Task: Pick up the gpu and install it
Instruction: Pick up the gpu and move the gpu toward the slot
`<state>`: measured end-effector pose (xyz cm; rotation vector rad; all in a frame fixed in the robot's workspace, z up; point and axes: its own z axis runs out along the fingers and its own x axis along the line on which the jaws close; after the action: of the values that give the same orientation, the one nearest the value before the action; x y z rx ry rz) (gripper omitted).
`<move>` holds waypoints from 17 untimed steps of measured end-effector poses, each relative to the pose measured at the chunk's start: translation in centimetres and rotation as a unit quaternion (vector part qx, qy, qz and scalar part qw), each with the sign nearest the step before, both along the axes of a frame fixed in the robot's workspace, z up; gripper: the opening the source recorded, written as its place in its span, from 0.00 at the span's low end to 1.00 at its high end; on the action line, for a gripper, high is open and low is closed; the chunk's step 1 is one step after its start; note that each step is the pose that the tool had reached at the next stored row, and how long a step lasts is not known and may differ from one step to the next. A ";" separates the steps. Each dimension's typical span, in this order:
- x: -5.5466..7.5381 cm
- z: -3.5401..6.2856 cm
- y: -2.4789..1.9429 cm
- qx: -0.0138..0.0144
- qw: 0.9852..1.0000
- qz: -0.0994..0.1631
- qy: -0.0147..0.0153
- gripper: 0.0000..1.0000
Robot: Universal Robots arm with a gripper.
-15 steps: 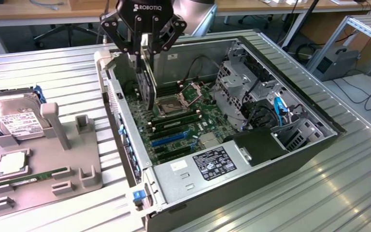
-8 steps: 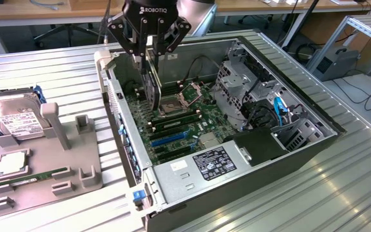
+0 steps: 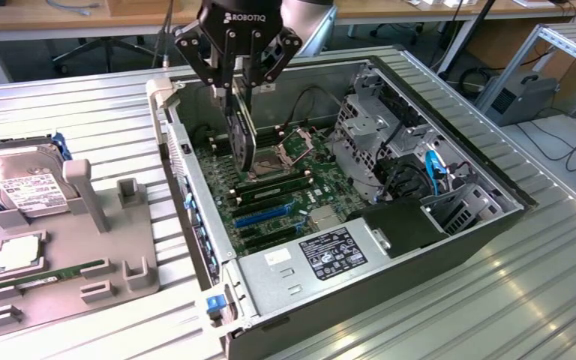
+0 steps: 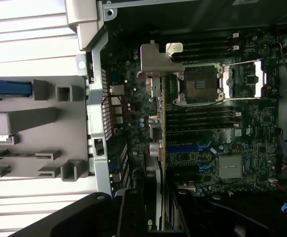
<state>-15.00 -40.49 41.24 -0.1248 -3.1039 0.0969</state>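
The gpu [image 3: 243,135] is a thin, dark, flat card with a silver metal end bracket [image 4: 153,61]. It stands on edge, nearly upright, and its upper end is clamped in the gripper [image 3: 240,88]. It hangs inside the open computer case [image 3: 438,240], over the case's motherboard and near the case wall on the exterior view's left. Whether its lower edge touches the board cannot be told

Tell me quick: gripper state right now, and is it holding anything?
Gripper: jaws closed on the gpu, held on edge above the motherboard.
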 end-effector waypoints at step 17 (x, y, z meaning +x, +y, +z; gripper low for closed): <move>2.0 -0.49 0.00 0.000 1.000 0.000 0.000 0.27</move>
<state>-13.01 -40.49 40.75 -0.1247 -3.1039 0.0970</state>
